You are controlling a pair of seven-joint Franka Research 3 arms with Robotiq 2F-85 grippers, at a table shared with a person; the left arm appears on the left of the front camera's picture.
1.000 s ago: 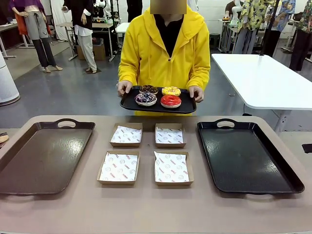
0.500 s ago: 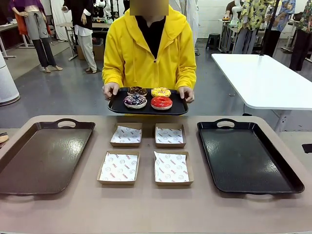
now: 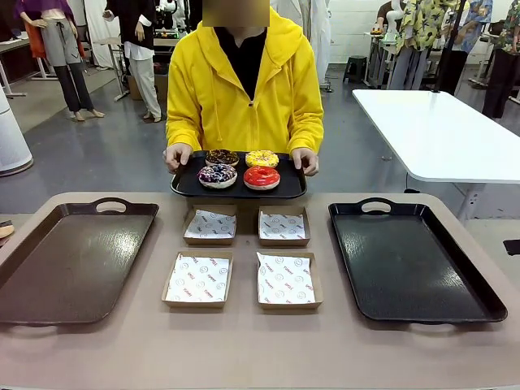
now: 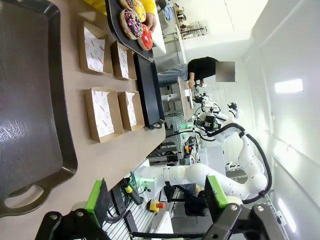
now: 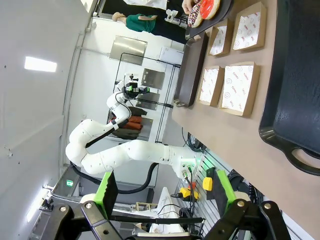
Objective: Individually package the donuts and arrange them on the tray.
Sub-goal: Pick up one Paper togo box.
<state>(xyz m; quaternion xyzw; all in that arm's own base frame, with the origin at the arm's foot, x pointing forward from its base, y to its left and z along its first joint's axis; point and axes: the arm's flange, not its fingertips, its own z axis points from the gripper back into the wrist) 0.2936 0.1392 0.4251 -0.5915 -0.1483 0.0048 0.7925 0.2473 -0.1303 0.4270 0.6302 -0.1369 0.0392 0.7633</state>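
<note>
Donuts [image 3: 218,175], four of them, sit on a small black tray [image 3: 185,188] that the person holds level over the table's [image 3: 244,349] far edge. Left gripper [image 4: 157,197] and right gripper [image 5: 166,190] both gape wide with nothing between the jaws, well apart from the donuts.

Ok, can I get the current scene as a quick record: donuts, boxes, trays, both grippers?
donuts: sprinkled donut, dark chocolate donut, yellow donut, red donut, all unpackaged on the serving tray
serving tray: held in the person's hands at the table's far edge
boxes: four, paper-lined, no donuts in them, two by two mid-table
brown tray: robot's left, no donuts on it
black tray: robot's right, no donuts on it
left gripper: jaws open, holding nothing
right gripper: jaws open, holding nothing
</note>
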